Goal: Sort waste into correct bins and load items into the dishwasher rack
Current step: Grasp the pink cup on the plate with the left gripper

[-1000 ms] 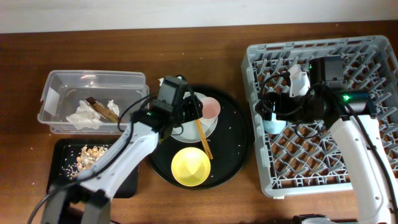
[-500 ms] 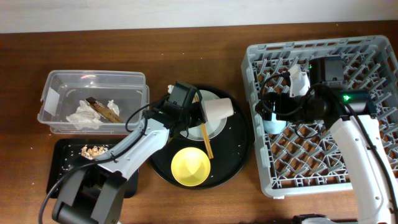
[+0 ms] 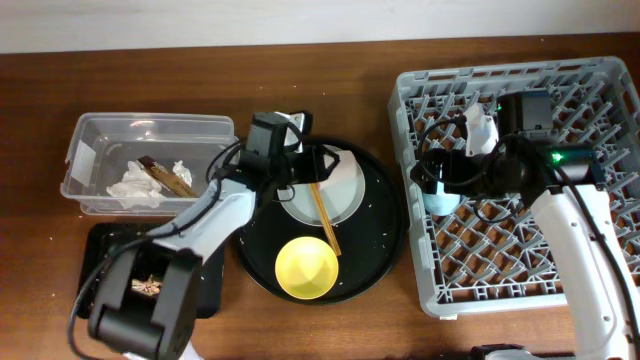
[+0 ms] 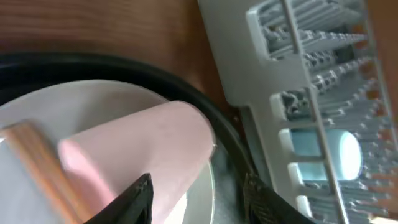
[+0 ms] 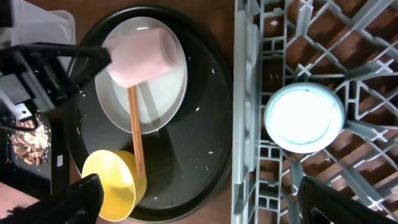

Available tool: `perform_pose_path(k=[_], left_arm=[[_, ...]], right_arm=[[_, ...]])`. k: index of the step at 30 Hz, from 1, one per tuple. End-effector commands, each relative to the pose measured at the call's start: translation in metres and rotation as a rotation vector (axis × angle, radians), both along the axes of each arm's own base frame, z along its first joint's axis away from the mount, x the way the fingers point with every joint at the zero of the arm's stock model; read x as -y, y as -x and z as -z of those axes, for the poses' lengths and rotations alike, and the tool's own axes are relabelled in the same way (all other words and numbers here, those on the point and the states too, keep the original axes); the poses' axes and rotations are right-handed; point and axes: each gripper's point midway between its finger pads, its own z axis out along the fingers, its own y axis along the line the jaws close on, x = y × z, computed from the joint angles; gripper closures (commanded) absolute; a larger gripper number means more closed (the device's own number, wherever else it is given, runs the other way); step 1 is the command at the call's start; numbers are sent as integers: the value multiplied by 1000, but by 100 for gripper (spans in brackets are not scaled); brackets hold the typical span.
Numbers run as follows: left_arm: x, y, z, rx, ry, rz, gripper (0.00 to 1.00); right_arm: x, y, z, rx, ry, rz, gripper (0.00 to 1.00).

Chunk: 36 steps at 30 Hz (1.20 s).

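Observation:
The pink cup lies on its side on the grey-green plate, beside the wooden chopsticks. My left gripper is open at the cup's left end. One finger is against the cup and the other stands apart from it. The yellow bowl sits at the front of the round black tray. My right gripper is open and empty over the left edge of the dishwasher rack. The blue cup stands upside down in the rack just below it.
The round black tray holds the plate and bowl. The clear tub at the left holds the white napkin and brown wrapper. The flat black tray in front of it holds food scraps.
The pink cup went from upright on the plate to tipped in my left gripper, and now lies on its side. My left gripper has moved slightly toward the back of the table. The right arm has not moved.

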Motion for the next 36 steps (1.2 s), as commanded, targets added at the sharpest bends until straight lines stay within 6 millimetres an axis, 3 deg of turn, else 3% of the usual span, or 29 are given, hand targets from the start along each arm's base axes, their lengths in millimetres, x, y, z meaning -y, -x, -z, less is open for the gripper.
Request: perform_pose_path(k=[1, 4, 6, 9, 14, 18, 22, 24, 31, 36], left_arm=[[-9, 0, 11, -48, 26, 23, 53], [-14, -1, 12, -49, 19, 23, 53], [-23, -5, -6, -38, 114, 51, 51], [-40, -8, -16, -53, 179, 53, 48], [-57, 0, 10, -96, 50, 23, 48], [-23, 0, 15, -14, -7, 75, 48], [-22, -5, 15, 13, -30, 58, 48], [-20, -4, 15, 16, -30, 62, 56], [-2, -7, 12, 51, -55, 21, 56], [3, -15, 29, 43, -70, -26, 62]], right_arm=[[-2, -2, -6, 18, -10, -8, 2], [-2, -2, -6, 18, -10, -8, 2], [-2, -2, -6, 18, -10, -8, 2], [-2, -2, -6, 18, -10, -8, 2], [-2, -2, -6, 18, -10, -8, 2], [-2, -2, -6, 18, -10, -8, 2], [-2, -2, -6, 18, -10, -8, 2], [-2, -2, -6, 18, -10, -8, 2], [-2, -2, -6, 18, -10, -8, 2], [-2, -2, -6, 18, -10, -8, 2]])
